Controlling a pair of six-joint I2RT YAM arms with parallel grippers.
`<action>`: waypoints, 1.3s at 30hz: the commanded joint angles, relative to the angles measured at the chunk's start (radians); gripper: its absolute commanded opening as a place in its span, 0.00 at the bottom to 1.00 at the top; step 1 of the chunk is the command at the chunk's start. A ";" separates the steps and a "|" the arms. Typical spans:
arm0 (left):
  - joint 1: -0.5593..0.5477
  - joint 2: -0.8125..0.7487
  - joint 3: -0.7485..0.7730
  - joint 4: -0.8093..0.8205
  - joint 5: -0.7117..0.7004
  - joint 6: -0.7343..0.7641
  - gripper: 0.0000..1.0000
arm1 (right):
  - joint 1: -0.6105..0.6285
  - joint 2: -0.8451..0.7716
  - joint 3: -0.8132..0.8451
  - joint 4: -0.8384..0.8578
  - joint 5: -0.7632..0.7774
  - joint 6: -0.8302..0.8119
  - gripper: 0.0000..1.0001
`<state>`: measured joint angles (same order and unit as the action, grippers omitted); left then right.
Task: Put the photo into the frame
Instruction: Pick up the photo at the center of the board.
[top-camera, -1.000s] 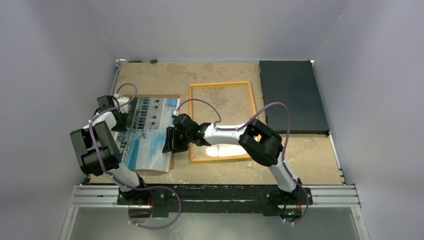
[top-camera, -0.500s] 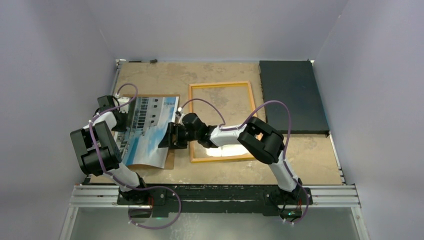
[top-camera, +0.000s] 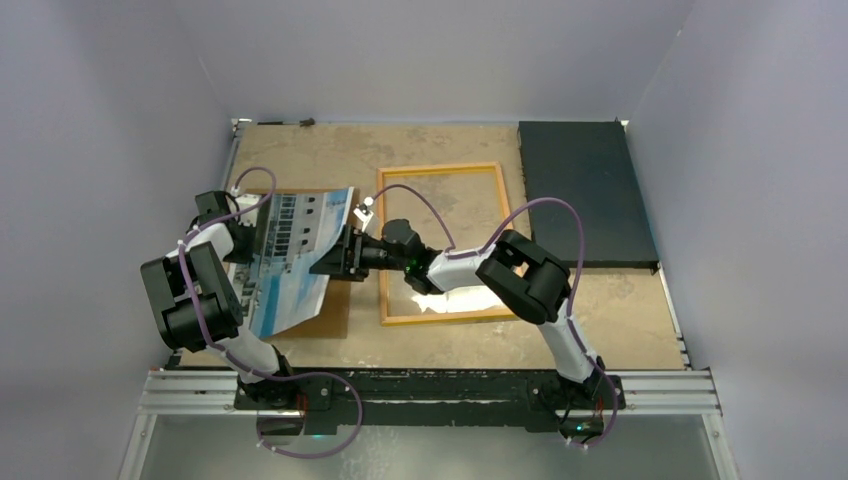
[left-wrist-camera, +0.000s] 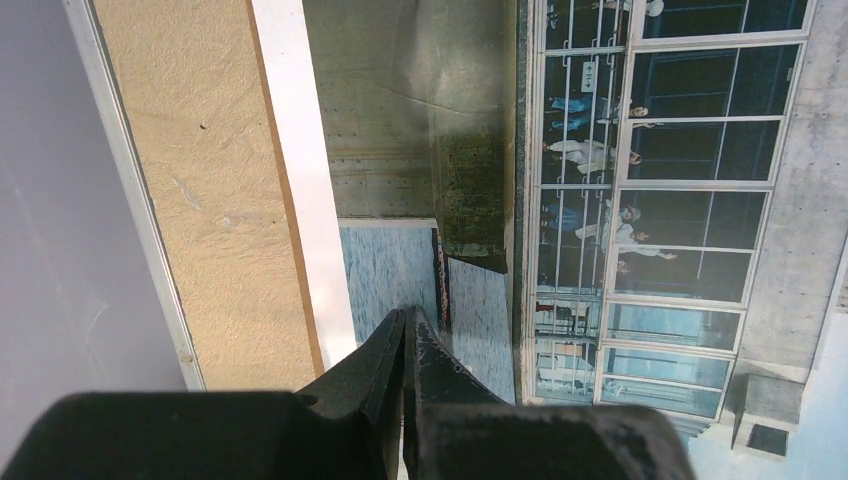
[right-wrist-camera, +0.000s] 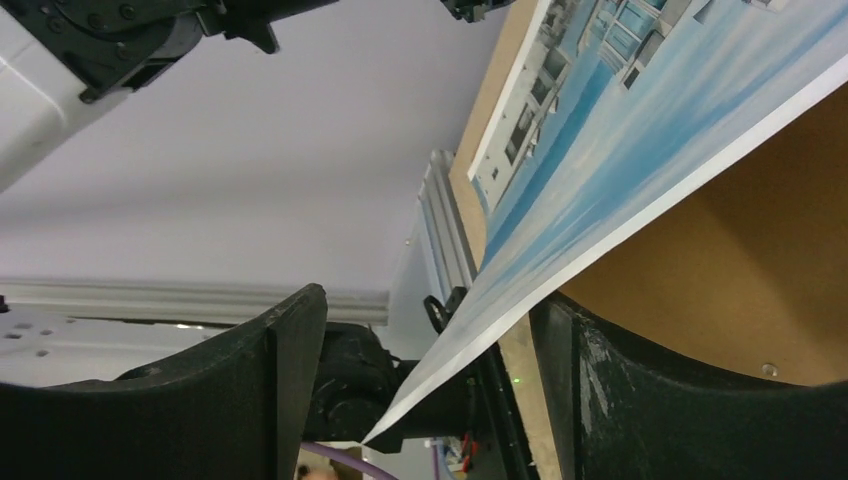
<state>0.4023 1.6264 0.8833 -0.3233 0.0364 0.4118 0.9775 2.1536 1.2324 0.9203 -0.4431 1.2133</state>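
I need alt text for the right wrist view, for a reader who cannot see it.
The edge of the large blue-sky paper photo hangs between the right arm's open black fingers, over a plain brown backing board.

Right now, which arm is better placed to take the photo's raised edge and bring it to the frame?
Right. The right gripper is open with the photo's raised edge between its fingers, next to the frame. The left gripper is shut on the photo's opposite edge, farther from the frame.

One photo (top-camera: 295, 255), one frame (top-camera: 440, 170), one brown board (top-camera: 340, 318), one dark mat (top-camera: 580, 190), one desk (top-camera: 330, 150), left end effector (left-wrist-camera: 405, 325), right end effector (right-wrist-camera: 430, 310).
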 joint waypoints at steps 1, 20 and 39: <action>-0.009 0.022 -0.037 -0.074 0.016 0.004 0.00 | -0.010 0.005 0.051 0.001 -0.037 0.023 0.73; -0.009 -0.130 0.282 -0.417 0.195 0.001 0.37 | -0.029 -0.098 0.227 -0.566 0.157 -0.201 0.00; -0.175 -0.551 0.311 -0.459 0.671 0.446 0.79 | -0.273 -0.211 0.587 -0.752 0.174 -0.066 0.00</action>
<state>0.2352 1.1786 1.2354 -0.8757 0.5976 0.7040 0.6846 2.0174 1.7935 0.1947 -0.2699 1.1053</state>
